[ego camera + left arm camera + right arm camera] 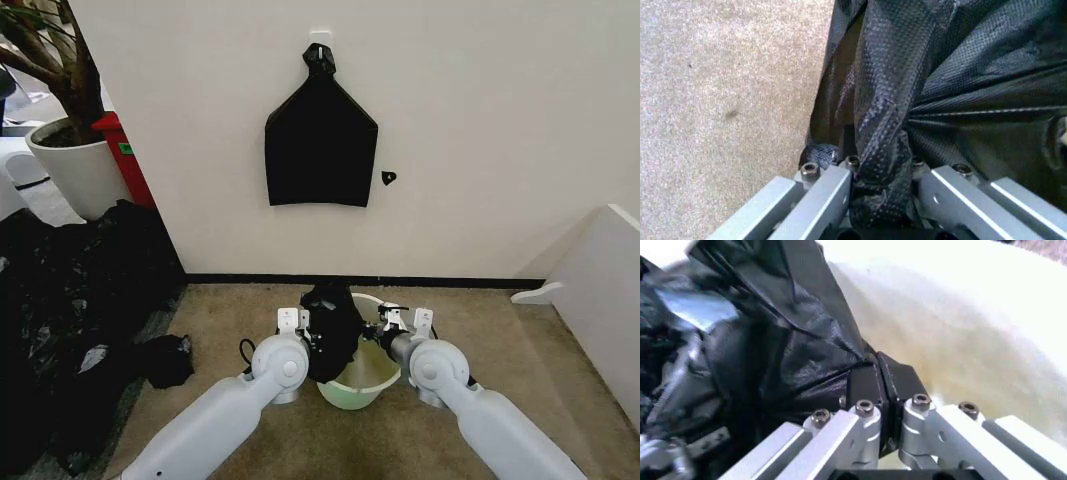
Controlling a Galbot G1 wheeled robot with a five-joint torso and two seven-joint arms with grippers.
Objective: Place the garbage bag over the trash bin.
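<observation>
Head view sets the scene: the trash bin [362,385] stands on the carpet just before the wall, between the two arms, and the garbage bag [332,340] hangs bunched over its left half — draped across the rim on the left arm's side, with the right part of the mouth bare and cream-white. The left gripper [314,340] sits at the bag's left edge, outside the bin, and the left wrist view shows its fingers [833,192] clamped on a gathered fold of the black film, which runs straight away from the jaws as a tight vertical pleat. The right gripper [381,337] is over the bin's open side; in the right wrist view its dark pads [883,385] are pressed together on the bag's other edge [807,355], with the bin's pale inner wall [987,350] just beyond them. So the bag lies between the two grips, its slack massed toward the left — the uncovered rim lies on the right gripper's side, and I judge that spreading the mouth calls for that held edge to travel rightward, away from the left grip, across the opening.
</observation>
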